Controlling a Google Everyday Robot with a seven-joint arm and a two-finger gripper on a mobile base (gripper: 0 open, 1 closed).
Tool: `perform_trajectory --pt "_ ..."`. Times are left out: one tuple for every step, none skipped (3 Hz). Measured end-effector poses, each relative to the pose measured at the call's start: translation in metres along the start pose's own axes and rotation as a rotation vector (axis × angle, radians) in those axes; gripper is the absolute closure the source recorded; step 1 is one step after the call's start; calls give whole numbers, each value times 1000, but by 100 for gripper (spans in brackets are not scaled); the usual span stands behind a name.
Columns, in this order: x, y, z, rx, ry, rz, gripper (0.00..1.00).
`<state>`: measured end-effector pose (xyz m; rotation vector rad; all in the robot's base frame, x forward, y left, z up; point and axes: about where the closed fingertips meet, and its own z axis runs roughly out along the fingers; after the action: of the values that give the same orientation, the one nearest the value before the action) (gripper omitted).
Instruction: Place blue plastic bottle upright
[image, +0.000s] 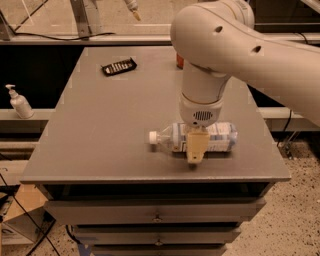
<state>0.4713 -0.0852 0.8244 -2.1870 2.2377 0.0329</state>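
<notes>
The blue plastic bottle (220, 136) lies on its side on the grey bench (100, 125), close to the front edge and a little toward the picture's right of the middle. Its white cap (152, 137) points to the picture's left and its base to the right. The clear neck and shoulder show next to the cap, and the pale blue-white label wraps the wider body.

The jaws hang straight down from the round white wrist (201, 112), right over the middle of the bottle. Their tan near side crosses the front of the bottle and reaches down to about the bench top just in front of it. The far side is hidden behind the bottle and wrist, so I cannot tell how far the jaws are open or whether they grip the bottle. The thick white arm (250, 50) comes in from the picture's upper right and bends down to the wrist.

Farther back on the bench, toward the picture's left, lies a flat black remote-like object (119, 66), well apart from the bottle. A red can (179, 61) stands at the back, mostly hidden behind the arm. Off the bench to the picture's left, a small white pump dispenser (20, 102) stands on a ledge. Below the bench top are grey drawers (157, 212)
</notes>
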Motion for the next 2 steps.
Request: perform_trajectory --pt "-9 3 -14 34 -51 -6 64" --pt "-12 2 -35 85 -196 -1 88"
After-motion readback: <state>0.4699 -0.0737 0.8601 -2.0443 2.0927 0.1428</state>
